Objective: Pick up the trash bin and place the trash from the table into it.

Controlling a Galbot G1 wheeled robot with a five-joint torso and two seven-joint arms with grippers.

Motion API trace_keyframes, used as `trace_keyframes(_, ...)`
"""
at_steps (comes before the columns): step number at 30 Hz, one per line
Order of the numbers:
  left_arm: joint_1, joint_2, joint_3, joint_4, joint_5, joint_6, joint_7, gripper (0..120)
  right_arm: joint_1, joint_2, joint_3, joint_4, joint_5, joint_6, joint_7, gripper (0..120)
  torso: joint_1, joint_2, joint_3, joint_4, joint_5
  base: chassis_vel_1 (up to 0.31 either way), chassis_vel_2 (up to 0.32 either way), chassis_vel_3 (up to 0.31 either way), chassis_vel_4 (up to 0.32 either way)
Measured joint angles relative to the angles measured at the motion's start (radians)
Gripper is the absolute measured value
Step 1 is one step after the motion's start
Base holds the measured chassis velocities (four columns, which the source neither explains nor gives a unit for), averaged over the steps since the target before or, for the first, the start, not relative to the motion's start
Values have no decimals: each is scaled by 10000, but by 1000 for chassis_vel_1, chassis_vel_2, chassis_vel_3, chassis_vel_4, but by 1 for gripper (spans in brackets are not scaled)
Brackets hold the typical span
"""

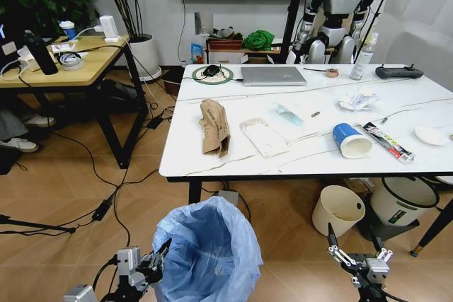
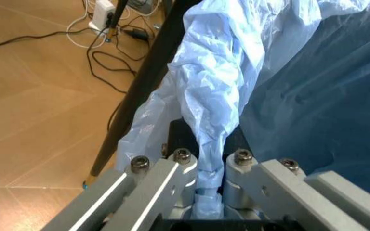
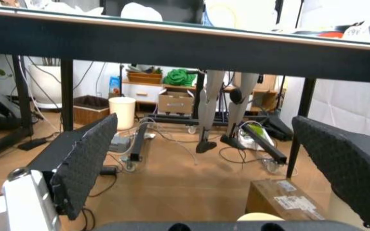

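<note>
The trash bin (image 1: 209, 251), lined with a crinkled light-blue bag, stands low in front of the table (image 1: 311, 162) in the head view. My left gripper (image 1: 160, 258) is shut on the bag's bunched rim at the bin's left side. The left wrist view shows a fold of the bag (image 2: 212, 144) pinched in that gripper (image 2: 211, 185). My right gripper (image 1: 354, 254) hangs open and holds nothing, low at the right, below table height (image 3: 204, 159). Trash lies on the table: a brown paper bag (image 1: 214, 127), a flat clear package (image 1: 264, 137), a blue paper cup (image 1: 351, 139), a tissue wad (image 1: 359, 99) and a wrapper (image 1: 387, 141).
A laptop (image 1: 273, 76), a black remote (image 1: 398, 71) and a bottle (image 1: 361, 56) sit at the table's far side. Under its right end stand a cream bin (image 1: 338, 210) and a white bucket (image 1: 403, 201). A wooden desk (image 1: 64, 61) is at the left, with cables (image 1: 106, 206) on the floor.
</note>
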Motion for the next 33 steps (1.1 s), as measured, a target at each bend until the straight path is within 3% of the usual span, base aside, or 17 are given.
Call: trace_keyframes(33,-88,-4,88,149,-32,3,-7,0,-60,-21,25,215,54,-47,109,100,657,1538,884,0,0,0,0,0,0)
